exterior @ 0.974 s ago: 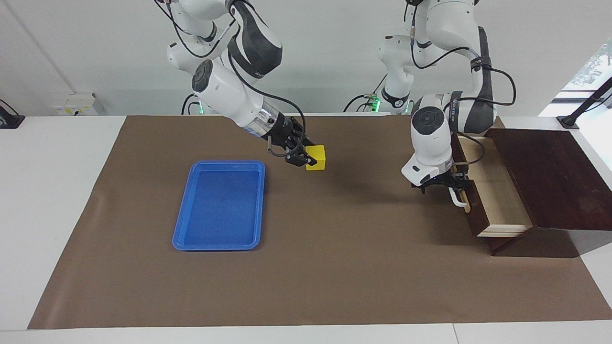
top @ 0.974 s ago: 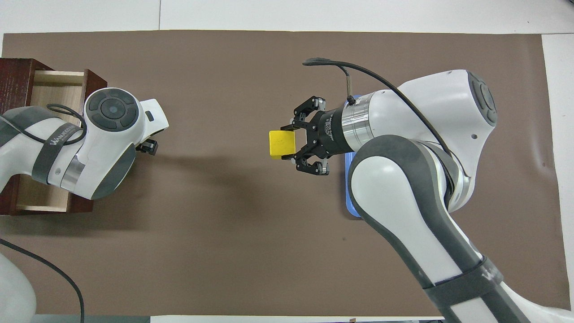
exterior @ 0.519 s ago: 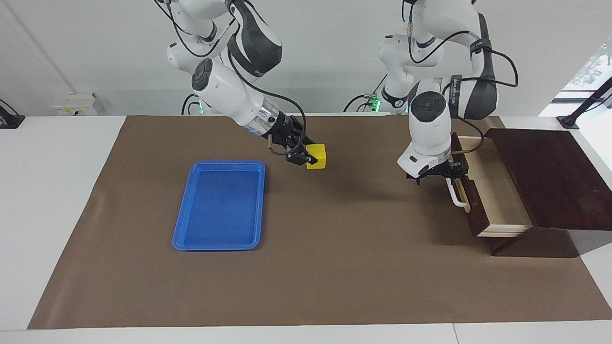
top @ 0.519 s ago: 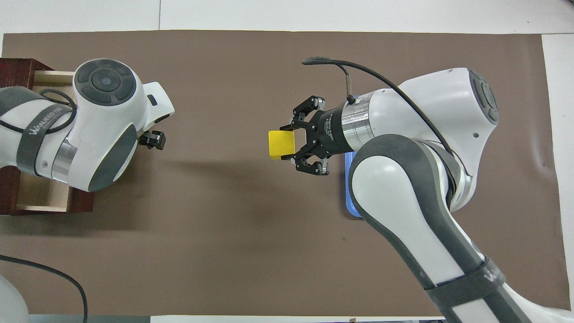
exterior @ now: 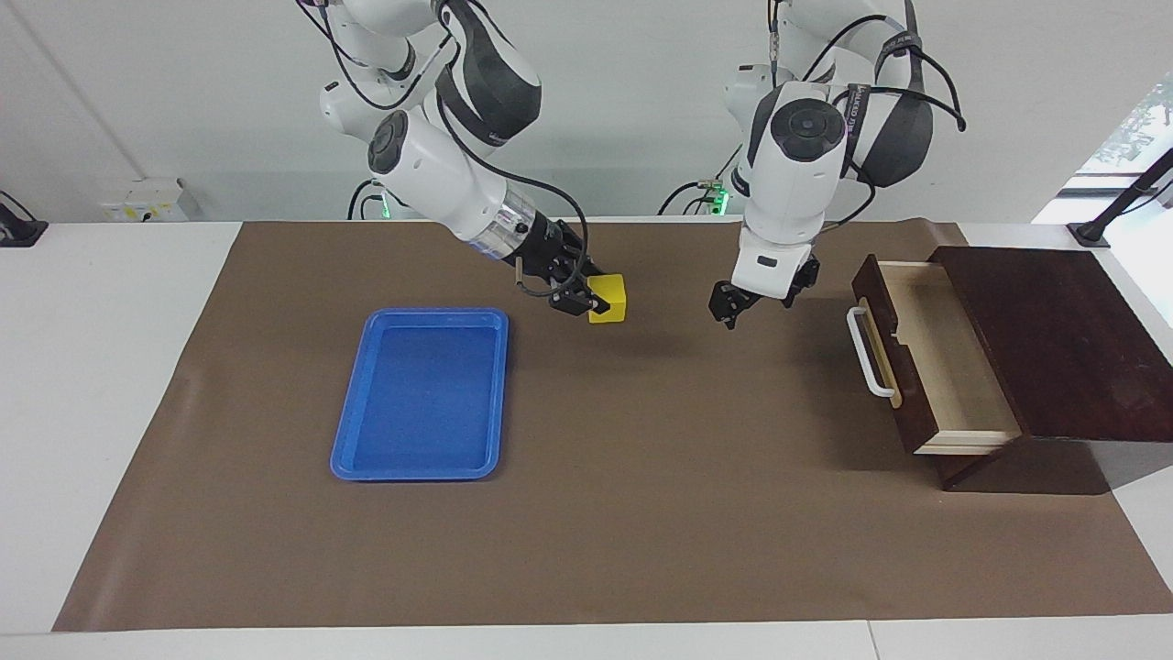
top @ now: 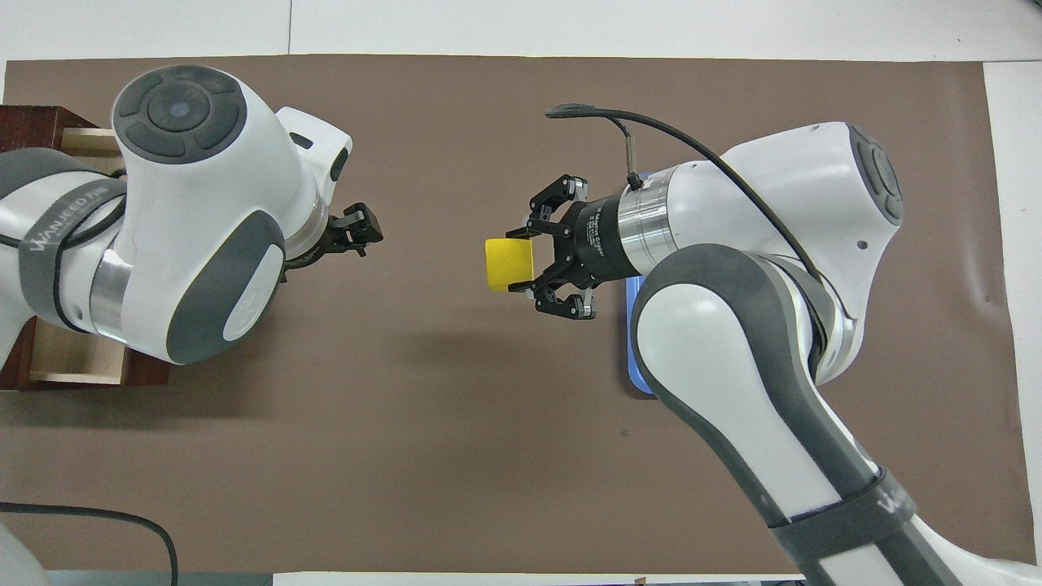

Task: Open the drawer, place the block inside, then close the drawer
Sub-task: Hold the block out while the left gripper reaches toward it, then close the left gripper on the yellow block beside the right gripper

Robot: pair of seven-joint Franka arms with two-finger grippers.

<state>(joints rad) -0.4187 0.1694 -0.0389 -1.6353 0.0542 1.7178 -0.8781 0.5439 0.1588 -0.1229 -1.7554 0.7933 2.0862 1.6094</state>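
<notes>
The yellow block (exterior: 609,299) (top: 506,262) hangs high over the brown mat, with my right gripper (exterior: 594,301) (top: 527,262) shut on it from the blue tray's side. The drawer (exterior: 930,362) stands pulled out of its dark brown box (exterior: 1054,339), pale wood inside, with nothing in it. Its white bar handle (exterior: 870,354) is free. My left gripper (exterior: 730,308) (top: 358,233) hangs open in the air over the mat, between the block and the drawer, holding nothing. In the overhead view the left arm covers most of the drawer (top: 77,370).
A flat blue tray (exterior: 414,474) lies on the mat toward the right arm's end; in the overhead view only a sliver of the tray (top: 636,342) shows under the right arm. The brown mat (exterior: 641,513) covers most of the table.
My left gripper has come off the drawer's handle, risen and swung toward the middle of the table. The drawer stays open. The right gripper with the block has barely moved.
</notes>
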